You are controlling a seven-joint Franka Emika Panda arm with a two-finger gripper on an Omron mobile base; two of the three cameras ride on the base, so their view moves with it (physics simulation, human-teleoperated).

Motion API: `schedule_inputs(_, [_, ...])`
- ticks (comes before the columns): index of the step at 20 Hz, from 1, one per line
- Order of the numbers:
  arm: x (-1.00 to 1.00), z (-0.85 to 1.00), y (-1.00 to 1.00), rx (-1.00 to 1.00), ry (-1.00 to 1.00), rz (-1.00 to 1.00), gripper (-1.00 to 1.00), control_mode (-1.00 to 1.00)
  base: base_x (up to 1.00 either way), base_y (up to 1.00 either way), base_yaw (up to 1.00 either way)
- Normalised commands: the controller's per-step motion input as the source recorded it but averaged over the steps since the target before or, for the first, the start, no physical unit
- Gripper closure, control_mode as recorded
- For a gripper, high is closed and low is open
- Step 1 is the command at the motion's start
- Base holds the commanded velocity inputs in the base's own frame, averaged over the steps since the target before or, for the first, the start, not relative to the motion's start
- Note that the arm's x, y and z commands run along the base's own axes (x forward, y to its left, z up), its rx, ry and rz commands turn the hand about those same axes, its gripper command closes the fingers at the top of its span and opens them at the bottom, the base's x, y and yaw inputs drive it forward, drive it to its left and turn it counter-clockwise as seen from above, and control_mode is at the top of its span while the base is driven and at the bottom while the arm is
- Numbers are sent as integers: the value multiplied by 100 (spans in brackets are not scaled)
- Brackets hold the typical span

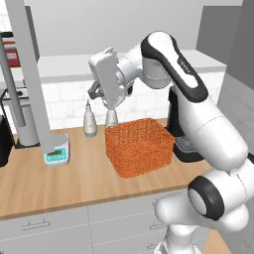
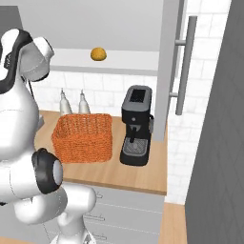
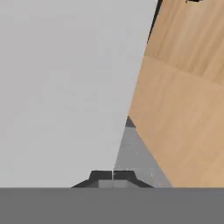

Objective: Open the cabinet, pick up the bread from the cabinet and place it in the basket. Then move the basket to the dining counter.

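Orange wicker, coarse and open in its weave, makes up the basket (image 1: 139,147), a rectangular box with tall, slightly flared sides that sits on the smooth light wood worktop (image 1: 59,183) in front of a white tile backsplash (image 2: 116,86). Just behind its back edge stand two pale bottle-shaped shakers (image 1: 90,120) with narrow necks, side by side. To its right in the right base view, close beside it, is a blocky black coffee machine (image 2: 136,125) with a grey drip tray. To its left in the left base view, well apart, lies a small flat kitchen scale (image 1: 56,155) with a teal face. The cabinet (image 2: 169,62) is matte light grey, both flat doors swung open, each carrying a long round metal bar handle (image 2: 185,64); inside, on the pale shelf (image 2: 109,59), rests the bread (image 2: 98,54), a small round golden-brown bun, alone and in plain sight above the shakers. Below the worktop run grey drawer fronts (image 1: 44,230) with short horizontal handles. The glossy white arm bends high over the worktop, its hand raised above and behind the basket at about shelf height. In the hand view the gripper (image 3: 113,177) has its two dark tips pressed together with nothing between them, aimed at the edge of a flat grey panel with wood grain beside it.
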Motion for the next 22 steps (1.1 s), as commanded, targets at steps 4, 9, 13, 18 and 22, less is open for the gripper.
schedule_inputs(4, [-3,-98,-95,-29,-57,-16,100,-100,0,0,0])
schedule_inputs(9, [17,-49,-46,-41,-55,-30,100,-100,0,0,0])
schedule_inputs(13, [28,0,-27,-35,-40,-45,100,-100,0,0,0])
schedule_inputs(18, [23,9,-39,-28,-28,-47,100,-100,0,0,0])
schedule_inputs(22, [19,41,-54,-18,-24,-41,100,-100,0,0,0])
